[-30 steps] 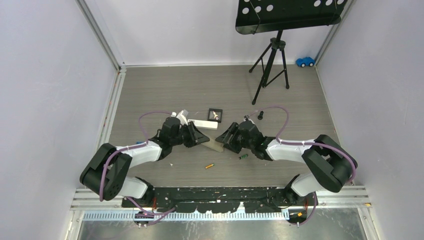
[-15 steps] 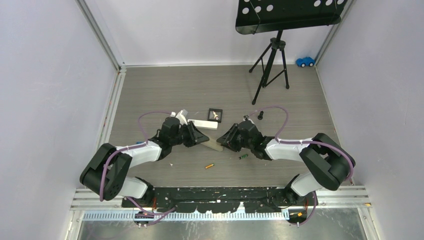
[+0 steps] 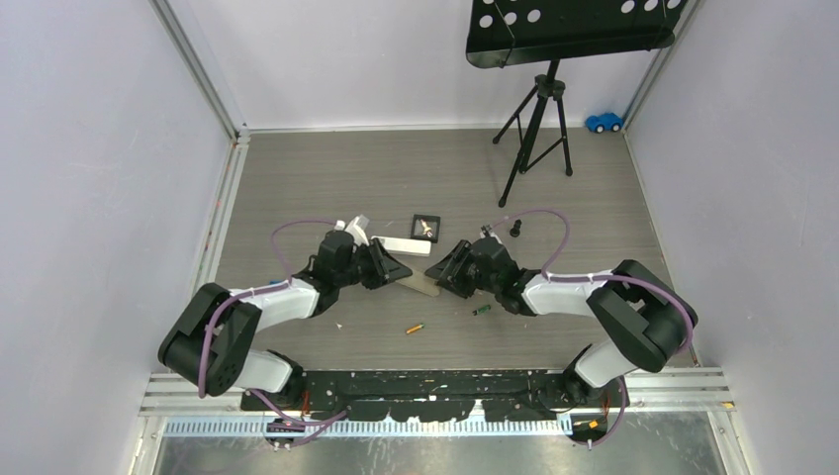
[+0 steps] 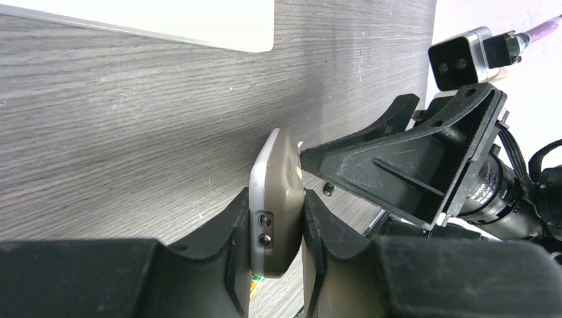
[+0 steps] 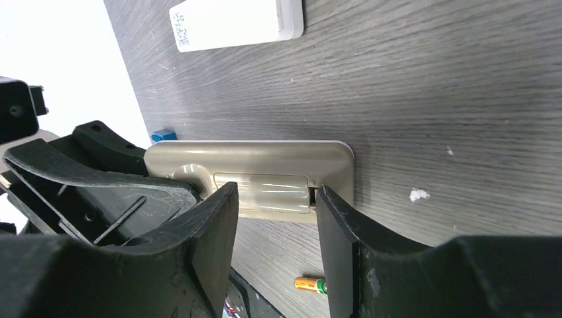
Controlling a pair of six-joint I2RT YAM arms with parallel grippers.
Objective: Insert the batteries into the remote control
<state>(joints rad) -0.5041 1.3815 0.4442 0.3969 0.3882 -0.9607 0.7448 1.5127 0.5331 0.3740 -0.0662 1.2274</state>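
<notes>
**Top view.** The left fingers (image 3: 394, 270) and right fingers (image 3: 451, 271) meet mid-counter (image 3: 326, 188) over the remote (image 3: 422, 286), which lies between them with its dull back showing. An orange battery (image 3: 415, 328) lies loose nearer the bases. A green-and-black battery (image 3: 481, 311) sits just beside the right forearm. Neither is loaded.
Risk: a sweep of that forearm could roll the green-and-black one away.
Containers: a small black tray (image 3: 426, 228) beyond the shorter white remote (image 3: 408, 245) holds one small item, too small to name.

**Left wrist.** The left fingers are clamped on the remote's two faces and hold it up on its long edge. The grip sits at one end only.
Risk: a push on the free end would act as a lever, and the remote could pivot or slide out of the clamp.

**Right wrist.** The right fingers stand partly apart, straddling the battery cover (image 5: 265, 194) on the grey-beige back. I see nothing gripped and cannot tell whether the tips press on it. The cover looks seated, so I cannot see what is in the compartment.
Risk: if the tips slip off the cover's lip, they scrape the back and shove the remote instead. If the cover pops free suddenly, it may skitter off across the counter.
</notes>
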